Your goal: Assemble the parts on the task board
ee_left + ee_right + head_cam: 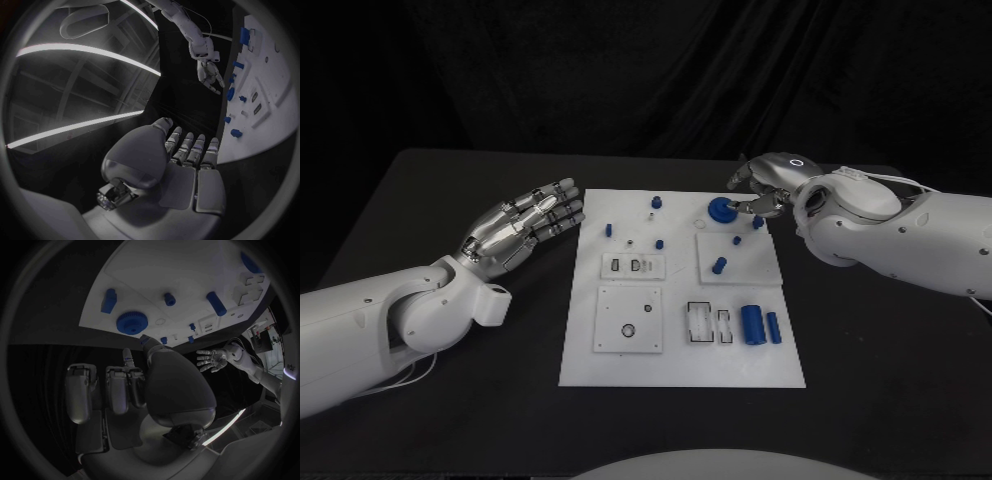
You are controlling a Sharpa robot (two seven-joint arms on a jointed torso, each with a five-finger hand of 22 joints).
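The task board (682, 370) is laid flat in the middle of the black table (459, 400). The parts are distributed over it: a blue gear (720, 208) near the far edge, small blue pegs (720, 265) standing in the far half, and two blue cylinders (751, 324) lying in the near right corner.

The left hand (524, 225) is held over the table just beside the board's left edge, fingers extended and apart, with nothing grasped. The right hand (764, 190) is positioned at the far right corner, fingers curled toward the blue gear. Whether the gear is actually touched or pinched cannot be determined; in the right wrist view the blue gear (131, 321) appears apart from the fingertips (127, 359).

Probable faults from this position:
- If the fingers are closed off-centre, the gear is likely to be tipped or pushed along the board.
- Neighbouring pegs may be struck by the curled fingers.
- The board, which appears unclamped, may be shifted by sideways force.
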